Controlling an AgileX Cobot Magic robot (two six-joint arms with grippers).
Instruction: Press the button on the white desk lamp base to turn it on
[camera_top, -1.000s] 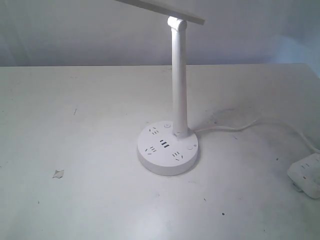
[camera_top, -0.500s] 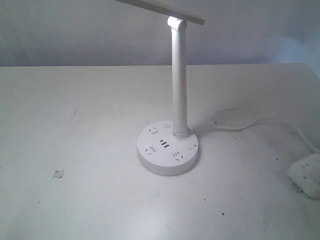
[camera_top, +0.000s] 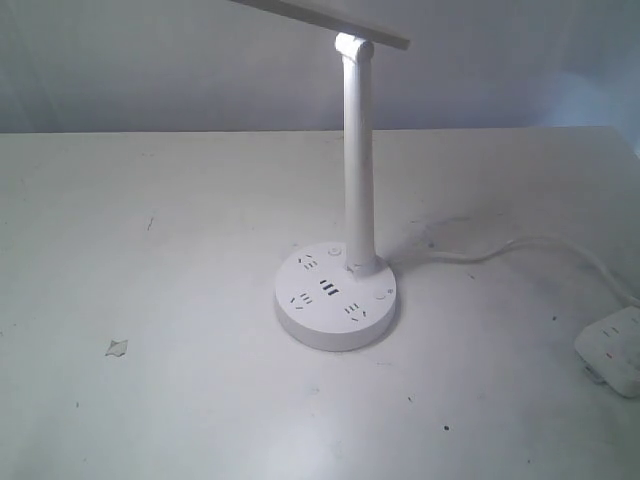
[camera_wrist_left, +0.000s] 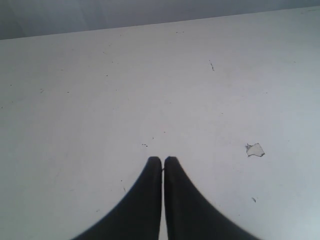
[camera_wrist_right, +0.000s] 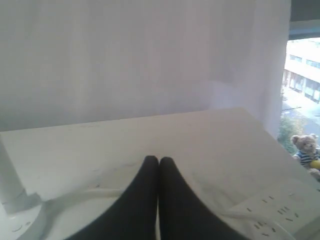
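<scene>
The white desk lamp base (camera_top: 336, 301) is a round puck with socket holes and USB slots on top, standing mid-table. Its slim pole (camera_top: 359, 160) rises to the lamp head (camera_top: 330, 18). Small round buttons (camera_top: 333, 250) sit on the puck's top. Neither arm shows in the exterior view. My left gripper (camera_wrist_left: 163, 160) is shut with nothing in it, over bare table. My right gripper (camera_wrist_right: 159, 160) is shut and empty; the base's edge (camera_wrist_right: 20, 222) and pole show at the edge of its view.
A white power strip (camera_top: 613, 350) lies at the table's right edge, also seen as the power strip (camera_wrist_right: 272, 212) in the right wrist view. A white cord (camera_top: 520, 245) runs from the base toward it. A small paper scrap (camera_top: 117, 347) lies at the front left.
</scene>
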